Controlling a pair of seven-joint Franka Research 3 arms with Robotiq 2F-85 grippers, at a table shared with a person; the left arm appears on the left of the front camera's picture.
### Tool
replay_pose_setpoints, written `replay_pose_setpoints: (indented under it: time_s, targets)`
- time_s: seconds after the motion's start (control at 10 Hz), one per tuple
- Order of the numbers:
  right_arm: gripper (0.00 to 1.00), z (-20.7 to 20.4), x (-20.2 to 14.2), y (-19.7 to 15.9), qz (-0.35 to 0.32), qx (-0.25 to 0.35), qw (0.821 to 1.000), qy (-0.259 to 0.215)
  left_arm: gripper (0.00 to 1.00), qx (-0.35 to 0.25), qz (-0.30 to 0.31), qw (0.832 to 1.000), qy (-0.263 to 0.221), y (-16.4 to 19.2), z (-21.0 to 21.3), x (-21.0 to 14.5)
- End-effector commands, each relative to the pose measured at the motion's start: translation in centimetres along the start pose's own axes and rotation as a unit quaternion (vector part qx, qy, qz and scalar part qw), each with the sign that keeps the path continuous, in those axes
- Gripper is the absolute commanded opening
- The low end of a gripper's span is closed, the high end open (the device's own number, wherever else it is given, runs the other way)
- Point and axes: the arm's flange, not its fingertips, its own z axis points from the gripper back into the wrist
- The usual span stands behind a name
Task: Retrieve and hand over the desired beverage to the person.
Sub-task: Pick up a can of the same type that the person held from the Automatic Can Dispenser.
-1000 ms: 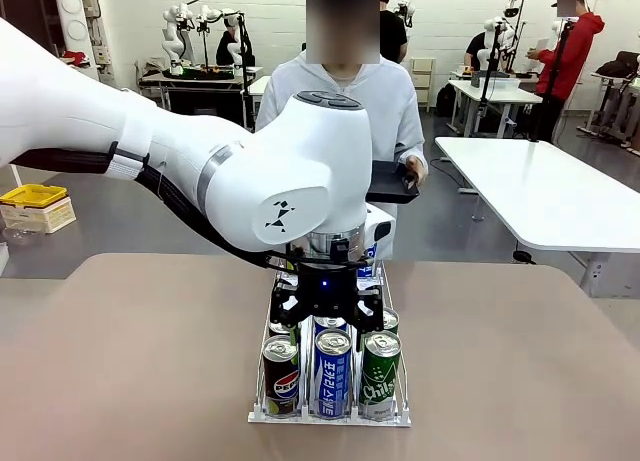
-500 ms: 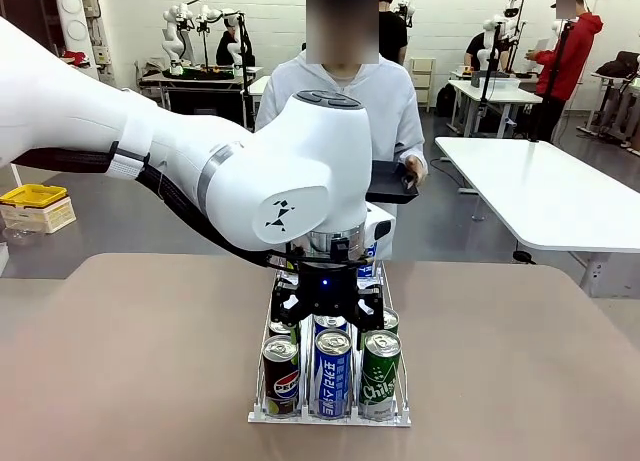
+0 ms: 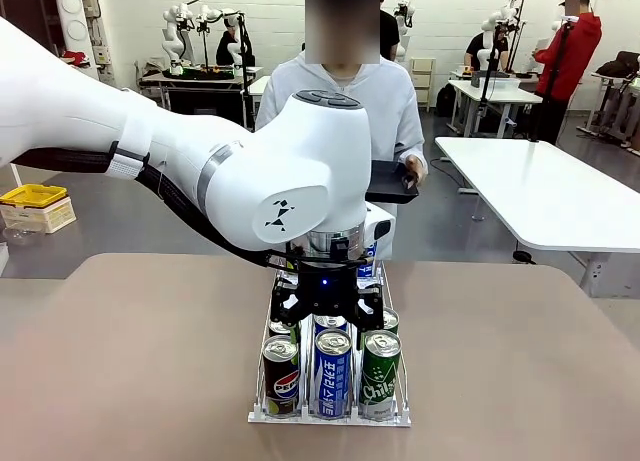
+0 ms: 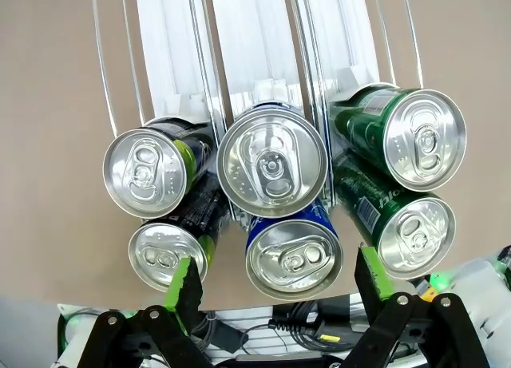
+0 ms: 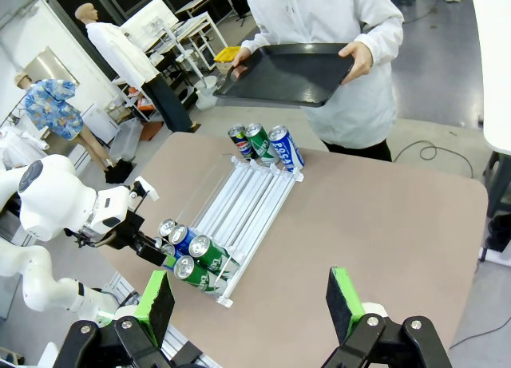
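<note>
A clear wire rack (image 3: pixel 330 418) on the table holds three lanes of cans: a Pepsi can (image 3: pixel 281 376), a blue can (image 3: pixel 332 371) and a green can (image 3: pixel 380 374) in front. My left gripper (image 3: pixel 325 306) hangs open just above the cans behind them. In the left wrist view its green pads (image 4: pixel 188 280) straddle a blue can (image 4: pixel 294 256) in the middle lane without touching it. The person (image 3: pixel 345 101) in a white hooded jacket stands at the far side holding a black tray (image 3: pixel 392 184). My right gripper (image 5: pixel 250 302) is open high above the table with nothing in it.
More cans (image 5: pixel 263 144) lie at the rack's end nearest the person. The brown table (image 3: pixel 130 361) is bare on both sides of the rack. A white table (image 3: pixel 560 191) stands to the right, and a yellow box (image 3: pixel 33 196) to the far left.
</note>
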Motion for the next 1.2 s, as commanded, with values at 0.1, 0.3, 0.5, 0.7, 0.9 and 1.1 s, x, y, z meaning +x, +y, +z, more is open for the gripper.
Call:
replay_pose_setpoints:
  time_s: [0.1, 0.3, 0.5, 0.7, 0.9, 1.1]
  targets:
    - [1.00, 0.0, 0.2, -0.1, 0.003, 0.014, 1.000, -0.008, 1.00, 0.000, 0.000, 1.000, 0.000, 0.0, 0.0, 0.0]
    - [1.00, 0.0, 0.2, -0.1, 0.003, 0.014, 1.000, -0.008, 1.00, 0.002, 0.003, 1.000, 0.001, -0.5, -0.4, 0.3]
    - [1.00, 0.0, 0.2, -0.1, 0.003, 0.014, 1.000, -0.008, 1.00, -0.002, 0.006, 1.000, 0.000, -0.5, -0.5, 0.5]
    - [1.00, 0.0, 0.2, -0.1, 0.003, 0.014, 1.000, -0.008, 1.00, -0.002, 0.006, 1.000, 0.002, -0.7, -0.8, 0.6]
    - [1.00, 0.0, 0.2, -0.1, 0.003, 0.014, 1.000, -0.008, 1.00, 0.001, 0.007, 1.000, 0.004, -0.7, -1.1, 0.8]
    - [1.00, 0.0, 0.2, -0.1, 0.003, 0.014, 1.000, -0.008, 1.00, 0.000, 0.007, 1.000, 0.008, -0.6, -1.3, 0.8]
